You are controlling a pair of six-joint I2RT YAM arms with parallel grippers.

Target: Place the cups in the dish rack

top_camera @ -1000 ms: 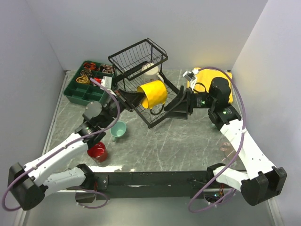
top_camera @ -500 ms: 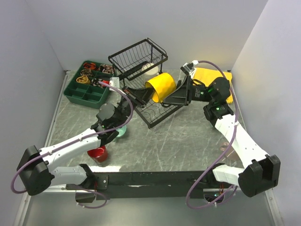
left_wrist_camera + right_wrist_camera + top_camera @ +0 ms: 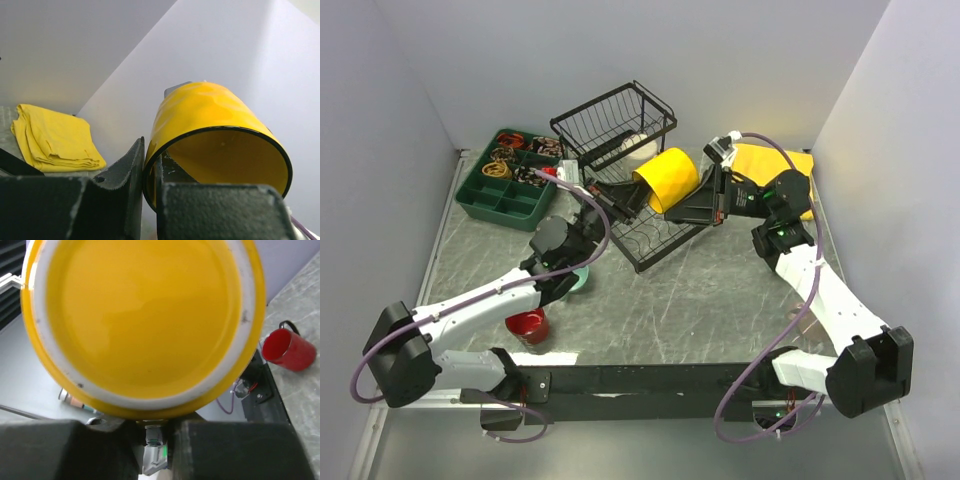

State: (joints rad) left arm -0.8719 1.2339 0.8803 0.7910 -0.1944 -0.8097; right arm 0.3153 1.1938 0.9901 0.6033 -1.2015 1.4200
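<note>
- At the far left we see the green compartment tray (image 3: 480,205). Its back cells hold small brown and dark bits, too small for us to name.
- Nearer us, the red mug (image 3: 528,325) stands mouth up on the table. The teal mug (image 3: 577,281) sits just beyond it, half hidden under the left arm.
- The left gripper (image 3: 623,200) is clamped on the rim of the yellow mug (image 3: 667,180), one finger inside and one outside.
- The dish rack (image 3: 610,105) stands at the back middle, and beneath its raised basket we make out the cream mug (image 3: 640,148).
- The yellow mug hangs on its side over the rack's flat tray, just in front of the basket, with its mouth leftward and its base rightward.
- The right gripper (image 3: 698,207) sits against that base with its jaws drawn nearly together. They pinch part of the mug.
- A folded yellow cloth (image 3: 775,165) lies in the far right corner, partly behind the right arm.
</note>
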